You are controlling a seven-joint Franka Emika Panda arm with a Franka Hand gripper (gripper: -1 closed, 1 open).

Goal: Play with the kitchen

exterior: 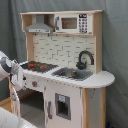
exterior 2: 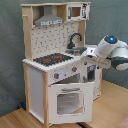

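The kitchen (exterior: 65,85) is a tall white and light-wood toy, seen in both exterior views, with a black-and-red hob (exterior: 37,65), a black faucet (exterior: 85,57) over the sink (exterior: 72,74) and a grey hood (exterior: 40,27). In the second exterior view the kitchen (exterior 2: 55,65) shows its windowed oven door (exterior 2: 70,100) below the hob (exterior 2: 50,59). My white arm reaches in from the second exterior view's right. My gripper (exterior 2: 89,62) hangs at the counter's front edge, beside the knobs. In the first exterior view my gripper (exterior: 19,80) sits at the left, by the hob end.
A grey curtain (exterior: 115,60) hangs behind the kitchen. The kitchen stands on a wooden floor (exterior 2: 112,112). A toy microwave (exterior: 72,23) sits on the top shelf. A white rounded shape (exterior: 10,120) fills the first exterior view's lower left corner.
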